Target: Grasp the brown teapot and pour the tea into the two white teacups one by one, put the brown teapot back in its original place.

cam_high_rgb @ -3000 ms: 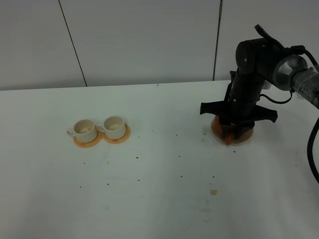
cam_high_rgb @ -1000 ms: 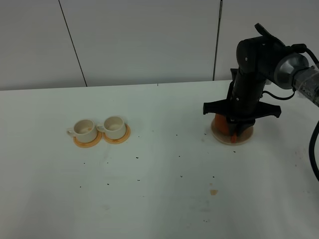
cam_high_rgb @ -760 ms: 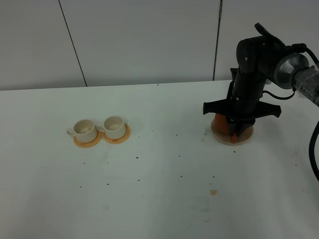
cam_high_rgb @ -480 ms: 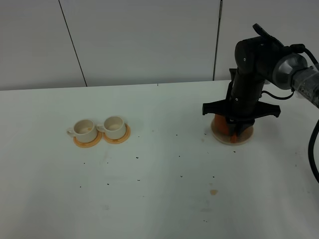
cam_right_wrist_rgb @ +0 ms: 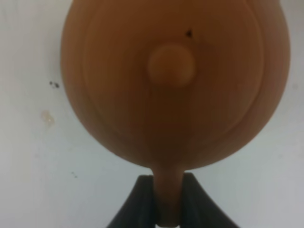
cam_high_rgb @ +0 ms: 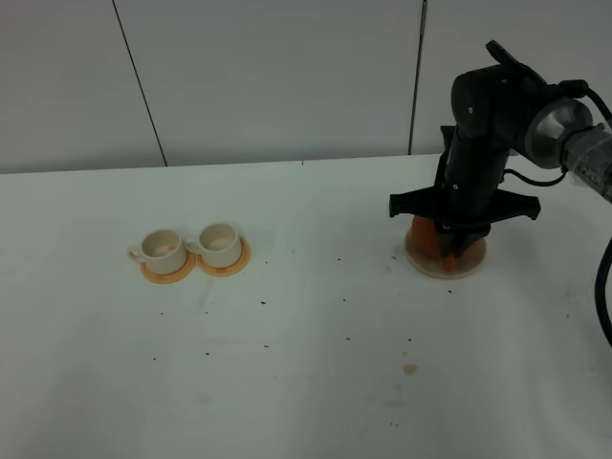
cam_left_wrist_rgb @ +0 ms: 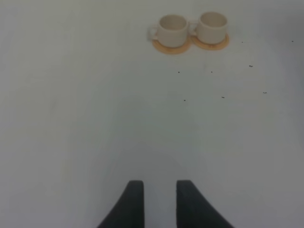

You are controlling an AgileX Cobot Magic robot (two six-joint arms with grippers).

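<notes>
The brown teapot (cam_right_wrist_rgb: 173, 80) fills the right wrist view; only orange-brown bits of it (cam_high_rgb: 421, 235) show under the arm in the exterior view, over the pale beige saucer (cam_high_rgb: 469, 270) at the right. My right gripper (cam_high_rgb: 448, 251) points straight down, and in the right wrist view it (cam_right_wrist_rgb: 168, 209) is shut on the teapot's handle (cam_right_wrist_rgb: 167, 194). The two white teacups (cam_high_rgb: 163, 249) (cam_high_rgb: 219, 244) stand side by side on orange coasters at the left; the left wrist view shows them too (cam_left_wrist_rgb: 172, 30) (cam_left_wrist_rgb: 212, 27). My left gripper (cam_left_wrist_rgb: 160, 202) is empty, fingers close together, far from the cups.
The white table (cam_high_rgb: 306, 344) carries small dark specks and a faint orange stain (cam_high_rgb: 409, 368). A grey panelled wall (cam_high_rgb: 277, 76) runs behind the table. The right arm's cable (cam_high_rgb: 602, 287) hangs at the right edge.
My right gripper has closed in on the teapot's handle and risen slightly over the saucer. The cups have not moved.
</notes>
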